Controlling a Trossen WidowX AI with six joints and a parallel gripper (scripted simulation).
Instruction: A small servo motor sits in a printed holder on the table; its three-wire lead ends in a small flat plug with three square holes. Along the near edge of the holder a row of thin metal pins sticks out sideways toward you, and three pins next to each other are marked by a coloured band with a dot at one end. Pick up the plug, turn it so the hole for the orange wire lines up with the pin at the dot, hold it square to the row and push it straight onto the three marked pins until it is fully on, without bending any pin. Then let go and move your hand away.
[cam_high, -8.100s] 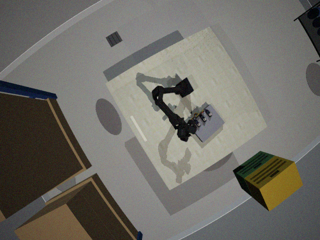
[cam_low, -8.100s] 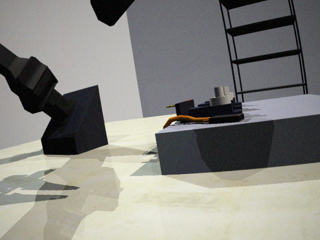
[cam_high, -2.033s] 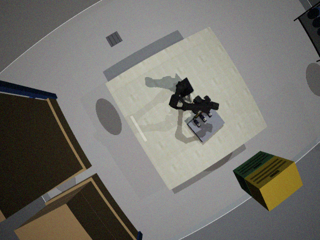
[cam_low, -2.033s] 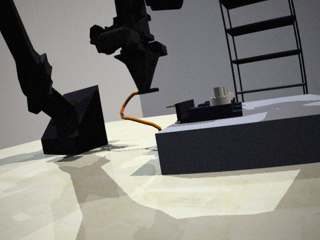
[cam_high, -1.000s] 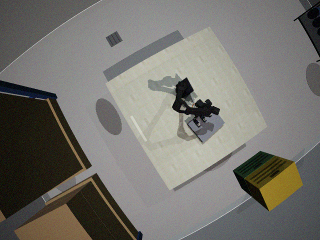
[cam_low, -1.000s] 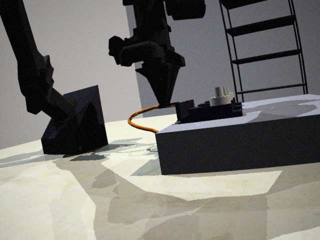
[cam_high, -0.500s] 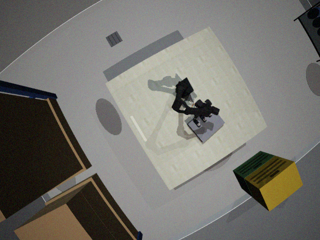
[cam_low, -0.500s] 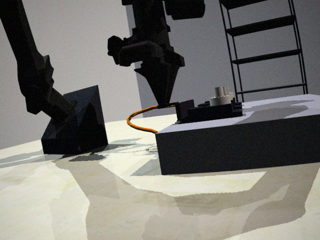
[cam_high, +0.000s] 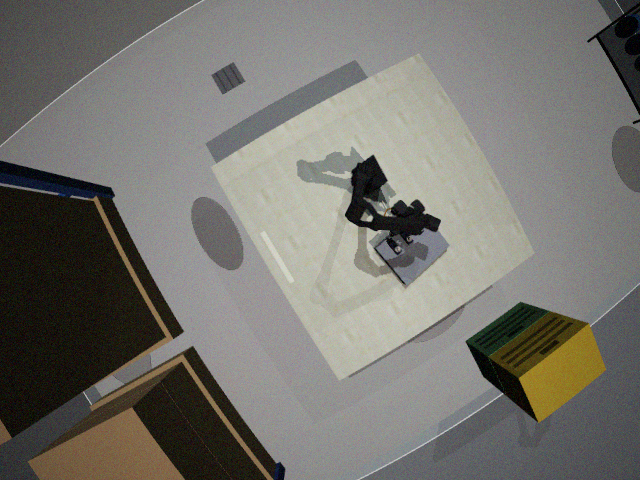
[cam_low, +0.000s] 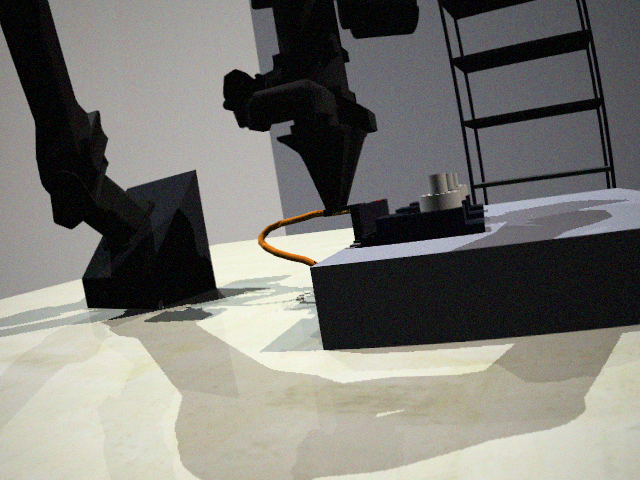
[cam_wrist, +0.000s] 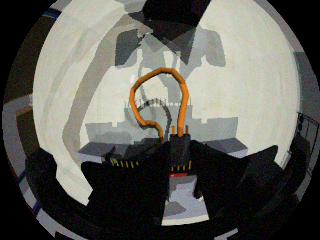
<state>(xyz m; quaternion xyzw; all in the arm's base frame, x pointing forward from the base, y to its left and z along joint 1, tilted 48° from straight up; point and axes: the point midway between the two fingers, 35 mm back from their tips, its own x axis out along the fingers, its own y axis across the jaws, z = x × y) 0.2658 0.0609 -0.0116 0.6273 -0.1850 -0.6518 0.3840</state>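
Note:
My gripper (cam_low: 334, 211) (cam_wrist: 180, 145) is shut on the small dark plug (cam_wrist: 180, 146), low in front of the pin row. The orange lead (cam_low: 264, 238) (cam_wrist: 185, 102) loops from the plug's rear and back down towards the holder. The plug's front faces the yellow pins (cam_wrist: 125, 163) (cam_low: 343, 210). Some pin length shows between plug and dark header (cam_low: 369, 219); whether the tips are inside the holes I cannot tell. A red band (cam_wrist: 178, 175) lies behind the pins in line with the plug. The dot is not discernible. Fingers hide part of the row.
The grey holder base (cam_high: 426, 260) (cam_low: 475, 294) carries dark parts with white round pieces (cam_low: 440, 200). The arm's base (cam_high: 373, 173) (cam_low: 155, 258) stands on the pale table (cam_high: 439, 118) beyond the pin side. The lead's loop hangs out over the table there.

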